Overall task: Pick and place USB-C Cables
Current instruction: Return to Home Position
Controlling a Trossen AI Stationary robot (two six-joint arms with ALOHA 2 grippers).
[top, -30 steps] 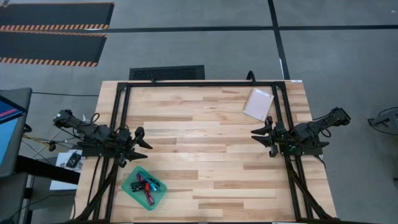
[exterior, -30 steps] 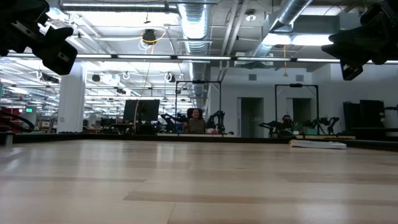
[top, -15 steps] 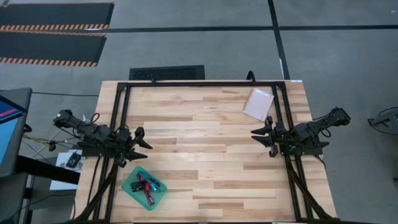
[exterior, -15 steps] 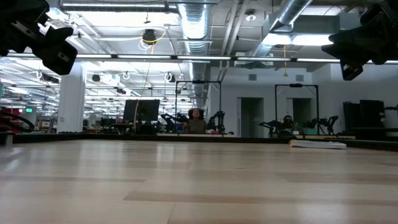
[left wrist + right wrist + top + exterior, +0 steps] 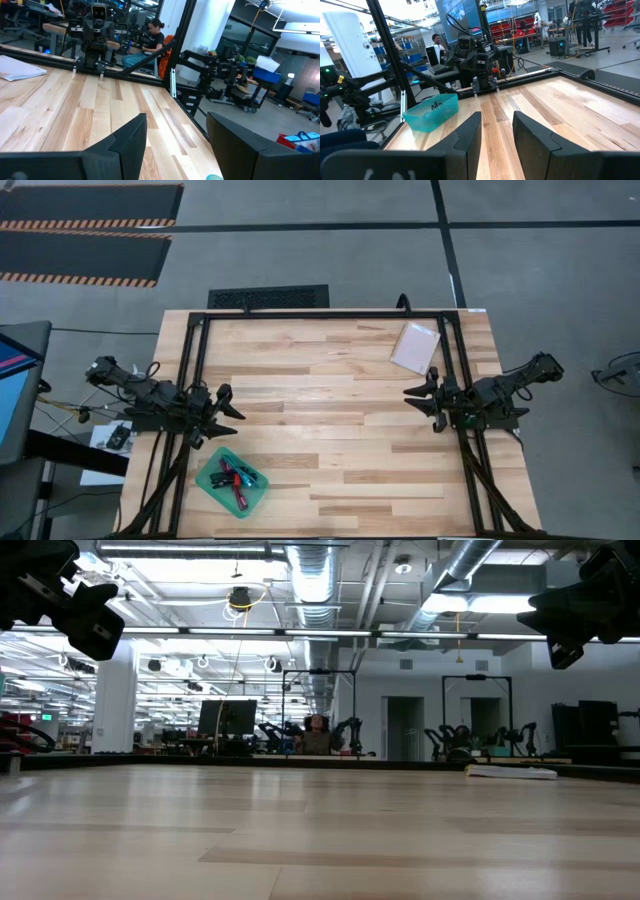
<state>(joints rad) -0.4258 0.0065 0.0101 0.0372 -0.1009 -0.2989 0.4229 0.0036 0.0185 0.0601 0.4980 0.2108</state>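
The USB-C cables [image 5: 236, 478] lie bundled in a teal tray [image 5: 213, 483] near the table's near left corner; teal, magenta, black and red show among them. In the right wrist view the tray [image 5: 431, 113] stands far off, with dark cable shapes behind its wall. My left gripper [image 5: 226, 411] hovers open above the table's left edge, just beyond the tray, and touches nothing. My right gripper [image 5: 420, 400] hovers open at the table's right side, holding nothing. The two grippers face each other across the table. The low view shows both raised, the left gripper [image 5: 75, 602] and the right gripper [image 5: 580, 610].
A white-pink flat packet [image 5: 415, 347] lies near the far right corner, and shows as well in the low view [image 5: 510, 772]. A black frame [image 5: 300, 314] runs along the table's far edge and sides. Bare wood [image 5: 320, 405] spans the middle between the arms. A person sits in the room behind.
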